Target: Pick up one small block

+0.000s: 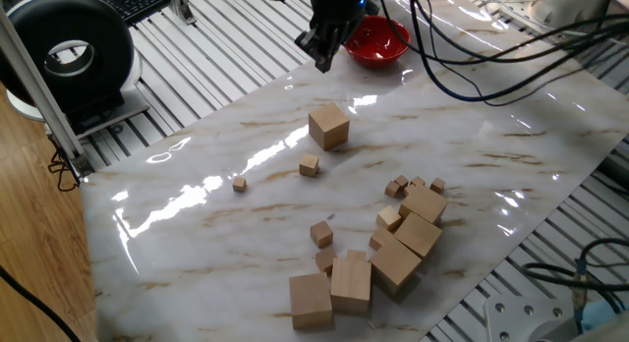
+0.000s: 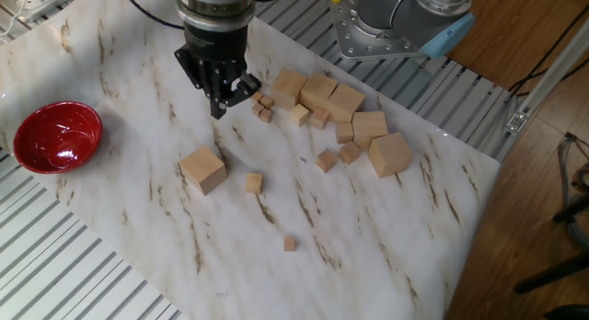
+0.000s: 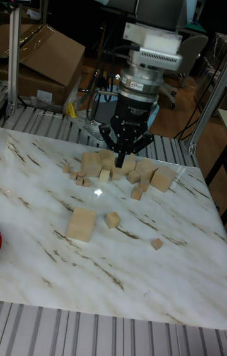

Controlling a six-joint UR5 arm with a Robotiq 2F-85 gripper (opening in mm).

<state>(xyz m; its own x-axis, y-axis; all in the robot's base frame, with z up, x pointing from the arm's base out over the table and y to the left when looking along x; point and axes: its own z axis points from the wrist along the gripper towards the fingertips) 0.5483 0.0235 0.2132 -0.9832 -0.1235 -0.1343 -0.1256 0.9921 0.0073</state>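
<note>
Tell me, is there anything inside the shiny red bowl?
The round shiny red bowl looks empty in the other fixed view: only glossy red inside with light reflections. In one fixed view the end effector covers part of its rim, so that bit is hidden.
</note>
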